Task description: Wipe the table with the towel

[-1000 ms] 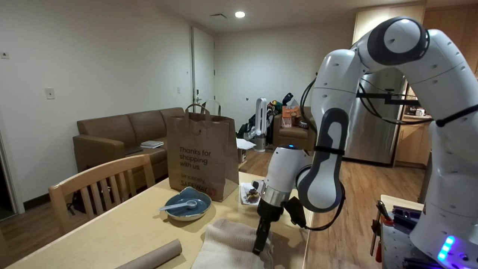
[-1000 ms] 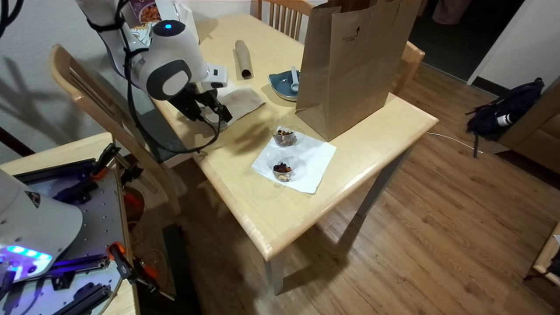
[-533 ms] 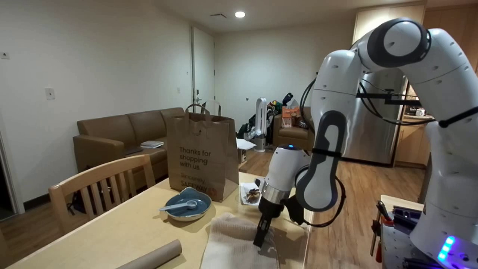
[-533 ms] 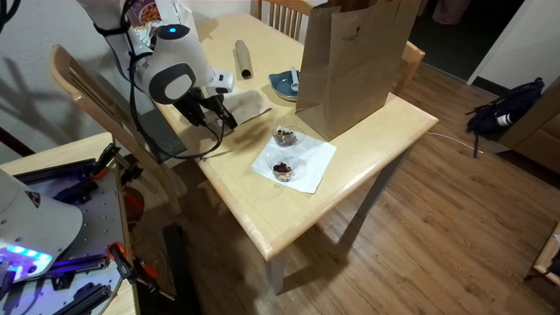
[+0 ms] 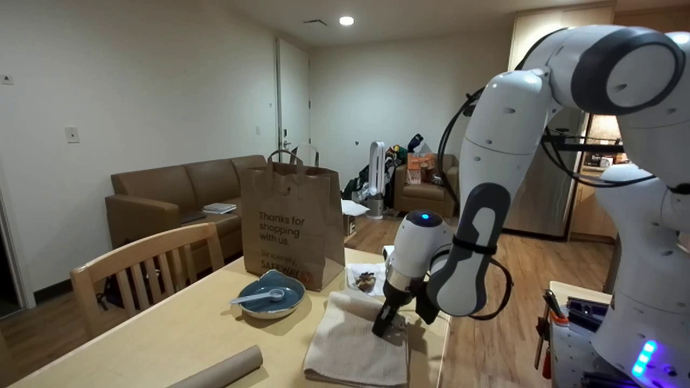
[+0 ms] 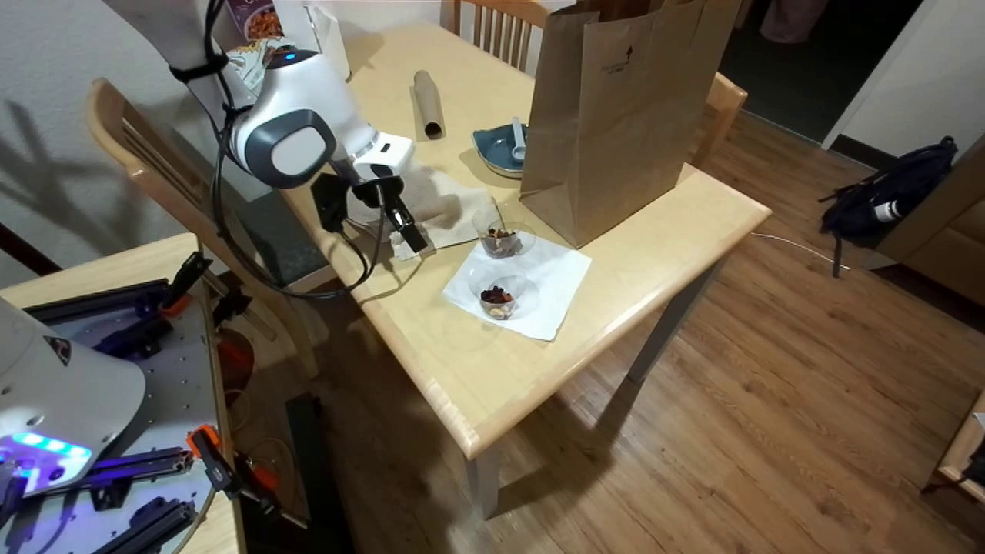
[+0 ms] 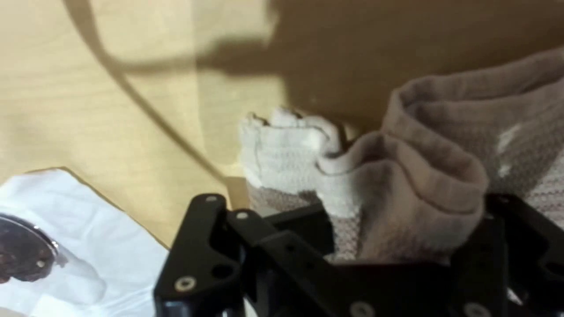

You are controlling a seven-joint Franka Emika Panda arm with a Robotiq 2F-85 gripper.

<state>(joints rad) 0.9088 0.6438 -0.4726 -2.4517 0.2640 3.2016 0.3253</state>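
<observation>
A beige ribbed towel (image 5: pixel 353 353) lies on the pale wooden table (image 5: pixel 161 350), near its long edge; it also shows in an exterior view as a flat cloth (image 6: pixel 458 208). My gripper (image 5: pixel 380 330) points down at an angle onto the towel's edge portion. In the wrist view, bunched folds of the towel (image 7: pixel 396 207) rise between the black fingers (image 7: pixel 304 224), and the gripper (image 7: pixel 392 248) is shut on them. Most of the right finger is dark and partly covered by cloth.
Close beside the towel's edge is a clear cup of snacks (image 6: pixel 502 243), with another cup (image 6: pixel 498 300) on the same white napkin (image 6: pixel 558 281). A blue bowl (image 5: pixel 275 307) with a spoon, a tall paper bag (image 5: pixel 294 226) and a cardboard tube (image 5: pixel 223 369) share the table.
The gripper has closed on the towel and moved along the table toward the napkin and cups. The towel has slid the same way, its edge now close to a cup.
</observation>
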